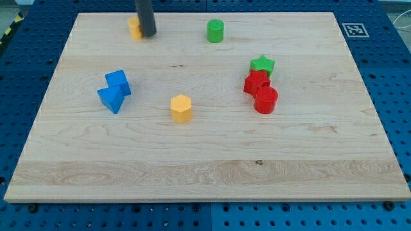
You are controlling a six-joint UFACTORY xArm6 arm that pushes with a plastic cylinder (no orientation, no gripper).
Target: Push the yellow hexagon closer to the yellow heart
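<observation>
The yellow hexagon stands near the middle of the wooden board. The yellow heart lies near the view's top left, partly hidden behind my rod. My tip rests on the board right beside the heart, on its right side, touching or nearly touching it. The hexagon is well below and to the right of the tip and the heart.
Two blue blocks sit together at the view's left. A green cylinder stands at the top centre. A green star, a red block and a red cylinder cluster at the right. The board's edge runs along the bottom.
</observation>
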